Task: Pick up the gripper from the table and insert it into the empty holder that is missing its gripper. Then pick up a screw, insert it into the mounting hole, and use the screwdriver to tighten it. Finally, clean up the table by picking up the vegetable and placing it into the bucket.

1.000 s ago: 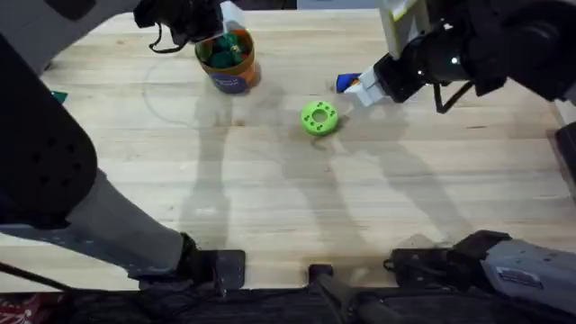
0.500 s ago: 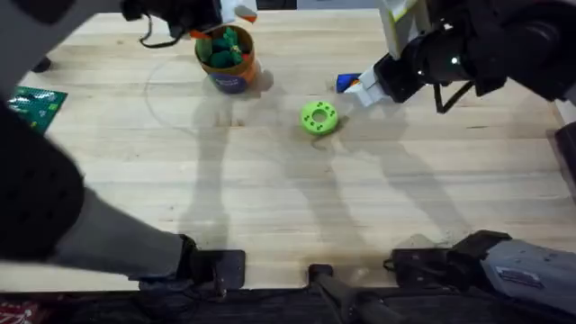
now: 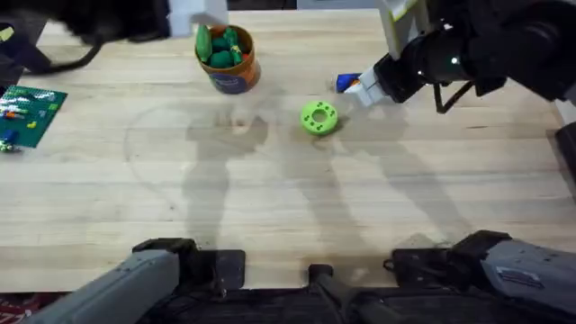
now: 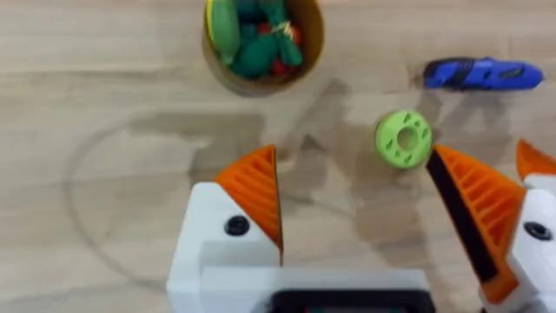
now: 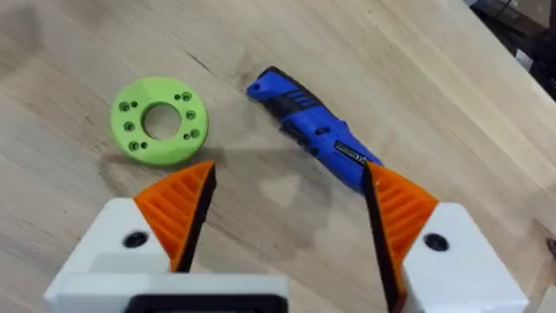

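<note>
Two white grippers with orange ribbed pads are held spread and empty above the pale wooden table [image 3: 270,198]. The tan-orange bucket [image 4: 262,43] appears already filled with green pieces, the dark vegetable [image 4: 256,54] probably among them. The right gripper [image 5: 287,209] is poised over the slim blue screwdriver [image 5: 314,137], beside the green disc [image 5: 159,120]; the left gripper [image 4: 356,204] hangs higher.

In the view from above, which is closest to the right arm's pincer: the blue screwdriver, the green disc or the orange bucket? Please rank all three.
Measured from the right pincer in the overhead view:
1. The screwdriver, lying on the table right beside it, at its far-left side.
2. The green disc, a little farther, toward the table's middle.
3. The bucket, farthest, at the back left, with toy vegetables inside.
</note>
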